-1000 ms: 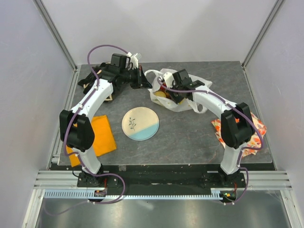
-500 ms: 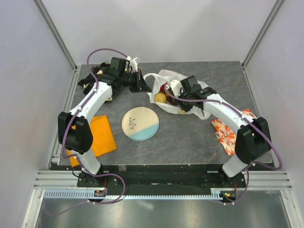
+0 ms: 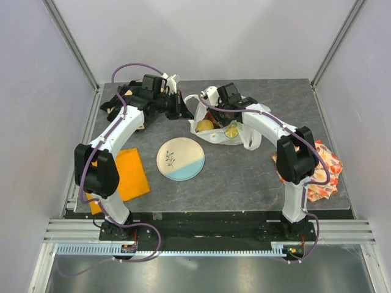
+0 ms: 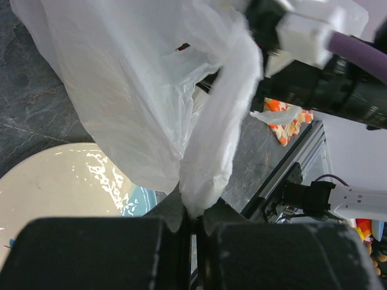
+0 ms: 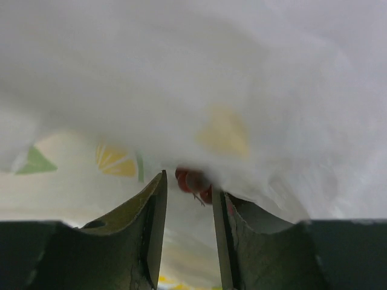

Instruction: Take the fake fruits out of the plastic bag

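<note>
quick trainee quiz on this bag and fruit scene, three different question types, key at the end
1. True or false: a fruit lies on the plate.
2. What is the left gripper pinching? A) the plastic bag B) the plate C) a spoon
3. Fill in: just past the right gripper, whose jaws stand apart, shows a red ____.
Key: 1 false; 2 A; 3 berry cluster.

L arm (image 3: pixel 116 131), R arm (image 3: pixel 266 125): white links, blk joints, purple cables (image 3: pixel 131 65).
</note>
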Tool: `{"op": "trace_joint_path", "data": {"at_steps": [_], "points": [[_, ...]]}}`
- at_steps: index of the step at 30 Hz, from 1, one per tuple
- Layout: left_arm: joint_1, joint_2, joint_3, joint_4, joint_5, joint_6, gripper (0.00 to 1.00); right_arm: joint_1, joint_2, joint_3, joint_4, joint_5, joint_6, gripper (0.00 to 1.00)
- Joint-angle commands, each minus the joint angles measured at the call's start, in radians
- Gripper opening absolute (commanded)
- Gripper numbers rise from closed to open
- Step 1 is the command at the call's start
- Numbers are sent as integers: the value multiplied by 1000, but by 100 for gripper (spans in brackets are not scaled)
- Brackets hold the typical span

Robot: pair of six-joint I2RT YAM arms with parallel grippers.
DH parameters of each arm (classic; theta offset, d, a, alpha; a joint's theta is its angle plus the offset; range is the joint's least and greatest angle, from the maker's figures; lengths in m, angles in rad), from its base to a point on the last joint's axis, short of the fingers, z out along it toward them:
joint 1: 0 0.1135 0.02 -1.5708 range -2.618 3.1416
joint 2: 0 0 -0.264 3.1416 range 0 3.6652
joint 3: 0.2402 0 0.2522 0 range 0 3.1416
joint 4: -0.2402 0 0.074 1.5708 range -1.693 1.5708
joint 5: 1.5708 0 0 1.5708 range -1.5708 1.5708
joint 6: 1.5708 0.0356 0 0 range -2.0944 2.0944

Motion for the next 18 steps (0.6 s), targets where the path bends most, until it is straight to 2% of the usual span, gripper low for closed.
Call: {"op": "trace_joint_path", "data": {"at_steps": [1, 3, 9, 15, 18], "points": [[3, -33, 25, 24, -1, 27, 2, -1, 63, 117, 45, 37, 41, 43], [3, -26, 30, 26, 1, 28, 2, -4, 97, 149, 54, 115, 42, 43], [3, -13, 30, 24, 4, 30, 2, -21, 184, 227, 100, 207, 62, 47], [3, 10, 50, 24, 9, 33, 2, -26, 314, 330, 108, 238, 47, 49], [3, 24, 57, 26, 5, 41, 2, -26, 353, 362, 117, 258, 41, 46]]}}
